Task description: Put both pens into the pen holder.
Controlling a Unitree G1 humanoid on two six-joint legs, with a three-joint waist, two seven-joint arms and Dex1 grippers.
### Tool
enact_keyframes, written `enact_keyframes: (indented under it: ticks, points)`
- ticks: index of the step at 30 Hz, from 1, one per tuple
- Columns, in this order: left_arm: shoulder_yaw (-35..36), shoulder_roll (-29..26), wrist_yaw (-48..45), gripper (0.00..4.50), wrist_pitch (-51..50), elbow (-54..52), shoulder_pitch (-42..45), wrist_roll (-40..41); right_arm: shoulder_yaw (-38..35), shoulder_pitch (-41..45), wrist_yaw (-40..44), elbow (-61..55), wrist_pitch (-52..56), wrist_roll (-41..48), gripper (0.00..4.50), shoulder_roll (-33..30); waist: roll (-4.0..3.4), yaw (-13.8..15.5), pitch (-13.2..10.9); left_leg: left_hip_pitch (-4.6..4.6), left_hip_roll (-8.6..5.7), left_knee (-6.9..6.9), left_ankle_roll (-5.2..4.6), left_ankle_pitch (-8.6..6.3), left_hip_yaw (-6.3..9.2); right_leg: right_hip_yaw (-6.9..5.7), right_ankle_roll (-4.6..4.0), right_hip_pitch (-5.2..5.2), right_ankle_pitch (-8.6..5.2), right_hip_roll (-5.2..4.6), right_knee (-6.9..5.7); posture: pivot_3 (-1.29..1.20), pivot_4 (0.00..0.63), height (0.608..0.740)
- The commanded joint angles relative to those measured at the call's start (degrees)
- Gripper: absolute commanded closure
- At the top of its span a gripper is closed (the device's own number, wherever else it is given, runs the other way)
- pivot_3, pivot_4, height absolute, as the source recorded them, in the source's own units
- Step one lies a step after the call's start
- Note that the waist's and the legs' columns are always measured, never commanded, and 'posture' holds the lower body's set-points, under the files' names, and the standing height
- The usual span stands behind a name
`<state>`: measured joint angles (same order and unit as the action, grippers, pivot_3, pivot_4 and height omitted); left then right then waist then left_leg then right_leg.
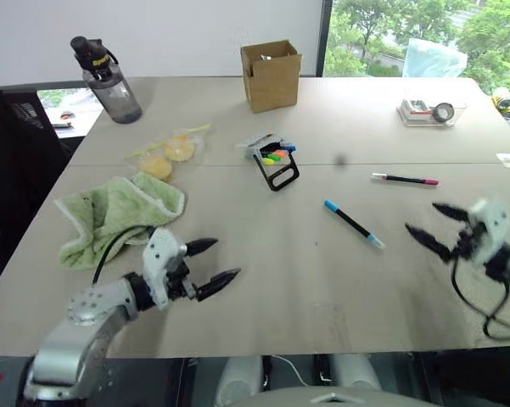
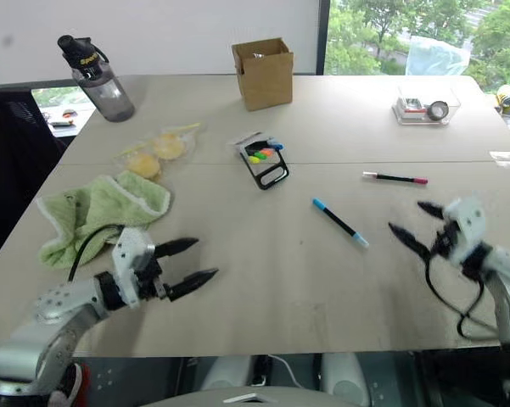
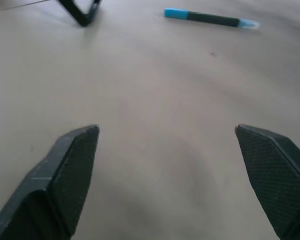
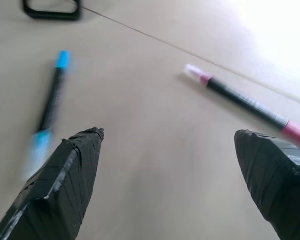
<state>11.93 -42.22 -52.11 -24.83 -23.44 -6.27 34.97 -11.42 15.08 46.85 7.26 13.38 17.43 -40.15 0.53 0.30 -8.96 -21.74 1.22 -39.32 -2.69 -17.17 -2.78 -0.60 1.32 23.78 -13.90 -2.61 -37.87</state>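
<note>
Two pens lie flat on the table. The blue-ended pen (image 1: 353, 223) lies slantwise mid-table, and the pink-ended pen (image 1: 405, 179) rests farther back to the right. The pen holder (image 1: 271, 160), black-framed with bright markers inside, lies on its side near the table's middle. My right gripper (image 1: 425, 224) hovers open at the right, just right of the blue pen and nearer than the pink pen, holding nothing. My left gripper (image 1: 221, 263) is open and empty over the near left of the table. The right wrist view has the blue pen (image 4: 50, 106) and pink pen (image 4: 247, 103) ahead of its fingers.
A green towel (image 1: 114, 216) lies at the left, with a bag of yellow items (image 1: 165, 155) behind it. A grey water bottle (image 1: 106, 80) and a cardboard box (image 1: 271, 75) stand at the back. A clear tray (image 1: 428, 110) sits back right.
</note>
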Motion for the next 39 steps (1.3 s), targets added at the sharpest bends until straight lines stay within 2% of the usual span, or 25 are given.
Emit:
enact_keyframes:
  ticks: [1,2,5,7,12,16,20,24,28,31,35,39]
  points:
    - [1.5,-3.4,-2.7,0.0,-3.8,-2.5,5.2,5.0,5.8,14.3,-2.9,7.7,4.3,-5.0,0.02,1.1,-0.07,-0.4,-0.1,-0.07,0.0,0.02,0.0,0.0,0.03,0.0,0.0,0.03,0.0,0.04,0.02,0.0,0.15,0.736]
    - [1.6,-4.5,-3.4,0.0,-5.0,-3.0,6.4,5.9,7.7,19.9,-3.3,13.8,3.2,-7.2,0.02,2.0,-0.07,-0.5,-0.1,-0.06,-0.01,0.03,0.0,0.0,0.02,0.0,0.01,0.03,0.01,0.07,0.02,0.0,0.15,0.736]
    - [2.2,-6.3,-3.9,0.0,-7.5,-4.2,8.5,8.2,11.3,29.6,-3.0,27.6,-0.6,-11.5,0.02,3.1,-0.01,-0.7,-0.2,-0.21,0.0,0.14,0.11,0.06,0.09,-0.06,0.19,0.08,0.11,0.16,0.18,0.0,0.15,0.736]
    - [3.5,-7.7,-3.4,0.0,-9.4,-6.1,9.0,9.7,15.4,36.0,0.1,39.0,-1.8,-15.6,0.02,3.0,0.01,-0.8,-0.3,-0.32,0.0,0.17,0.26,0.14,0.13,-0.14,0.29,0.1,0.06,0.14,0.33,0.0,0.15,0.736]
    - [8.0,-10.4,-1.5,0.0,-13.6,-11.4,6.4,13.0,19.8,44.9,5.9,55.9,-5.6,-21.3,0.02,1.7,-0.03,-1.0,-0.3,-1.27,-0.01,0.14,0.27,0.15,0.04,-0.17,0.34,0.81,0.09,0.0,0.66,0.0,0.15,0.736]
    - [10.9,-10.7,0.8,0.0,-15.5,-14.5,3.6,14.4,21.3,48.7,10.6,61.4,-6.3,-23.8,0.02,0.1,-0.04,-1.0,-0.3,-1.28,0.0,0.15,0.27,0.15,0.04,-0.18,0.35,0.81,0.1,-0.02,0.78,0.0,0.15,0.736]
    - [11.1,-10.0,2.5,0.0,-15.6,-16.4,1.5,13.8,24.4,51.1,13.4,64.3,-2.2,-28.4,0.02,-0.9,-0.06,-1.2,-0.3,-1.2,-0.01,0.17,0.28,0.15,0.04,-0.17,0.33,0.8,0.11,-0.04,0.63,0.0,0.15,0.736]
    - [10.9,-9.9,3.6,0.0,-15.5,-16.7,2.8,14.9,26.8,52.2,16.1,66.2,3.3,-31.7,0.02,-0.9,-0.05,-1.0,-0.3,-1.0,-0.06,0.06,0.31,0.16,0.06,-0.16,0.28,0.8,0.1,-0.09,0.13,0.0,0.15,0.736]
    - [10.6,-9.8,3.8,0.0,-15.5,-16.6,4.4,16.6,26.7,52.3,18.2,66.5,4.5,-32.1,0.02,-0.4,-0.05,-0.9,-0.3,-0.94,-0.06,-0.01,0.39,0.22,0.12,-0.18,0.19,0.78,0.16,-0.07,-0.04,0.0,0.15,0.736]
    - [10.1,-9.9,3.8,0.0,-16.0,-16.7,4.8,17.5,26.0,52.2,17.1,67.2,5.6,-32.0,0.02,0.0,-0.04,-1.0,-0.3,-0.93,-0.06,-0.02,0.4,0.23,0.11,-0.17,0.19,0.78,0.17,-0.06,-0.05,0.0,0.15,0.736]
    - [9.8,-9.0,5.8,0.0,-15.9,-16.5,5.6,18.0,25.0,52.5,15.8,67.8,7.1,-31.8,1.14,0.4,0.04,-1.1,-0.3,-0.94,-0.06,-0.02,0.4,0.23,0.09,-0.17,0.2,0.76,0.17,-0.06,0.0,0.0,0.15,0.736]
    - [9.7,-8.3,6.4,0.0,-16.0,-16.6,6.0,18.9,25.2,52.2,16.1,67.8,7.0,-32.5,3.06,0.3,0.08,-1.0,-0.2,-0.75,-0.1,-0.15,0.38,0.22,0.1,-0.16,0.19,0.5,0.18,-0.1,0.0,0.0,0.15,0.736]
